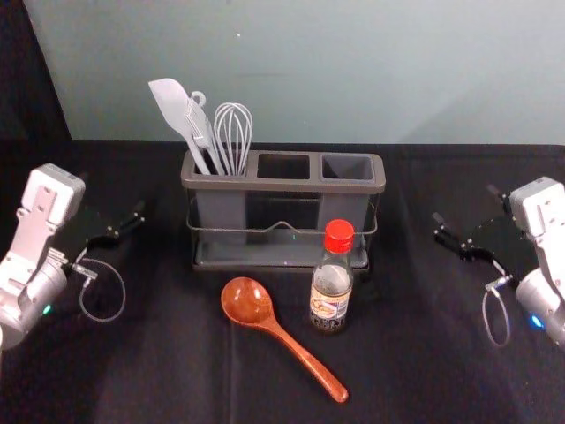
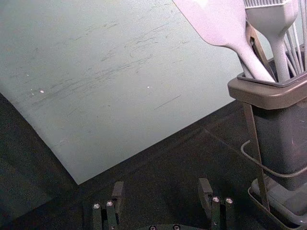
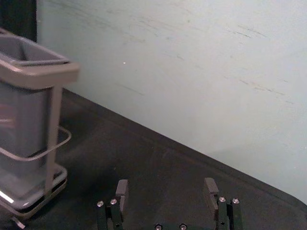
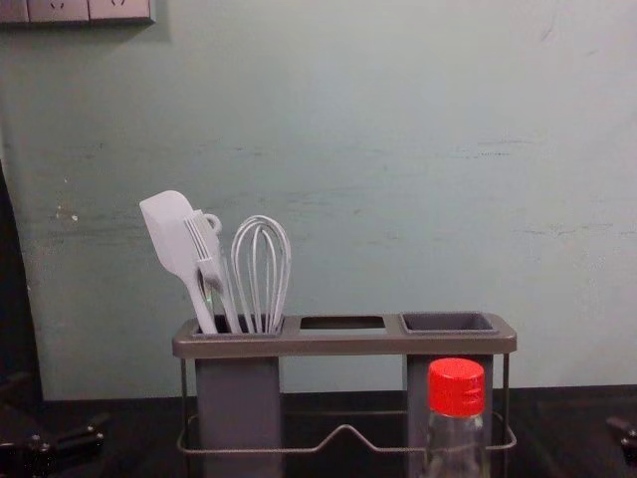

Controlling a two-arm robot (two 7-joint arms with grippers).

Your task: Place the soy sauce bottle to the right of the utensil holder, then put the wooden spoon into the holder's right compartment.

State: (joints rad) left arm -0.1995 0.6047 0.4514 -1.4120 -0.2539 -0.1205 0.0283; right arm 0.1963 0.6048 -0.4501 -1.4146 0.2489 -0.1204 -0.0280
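The grey utensil holder [image 1: 282, 185] stands at the back centre; its right compartment [image 1: 348, 167] holds nothing. In front of its right half stands the upright soy sauce bottle [image 1: 330, 291] with a red cap, also in the chest view, bottle [image 4: 457, 418]. The wooden spoon [image 1: 296, 346] lies left of the bottle, bowl toward the holder, handle slanting front-right. My left gripper [image 1: 115, 196] is apart from the holder's left side; in its wrist view the left gripper [image 2: 161, 186] is open. My right gripper [image 1: 465, 205], off to the holder's right, shows as an open right gripper [image 3: 166, 184] holding nothing.
A white spatula [image 1: 181, 115], a brush and a whisk [image 1: 233, 132] stand in the holder's left compartment and rise above its rim. Behind the black-covered table [image 1: 424, 371] is a pale wall [image 1: 353, 71]. Bare cloth lies between the holder and my right gripper.
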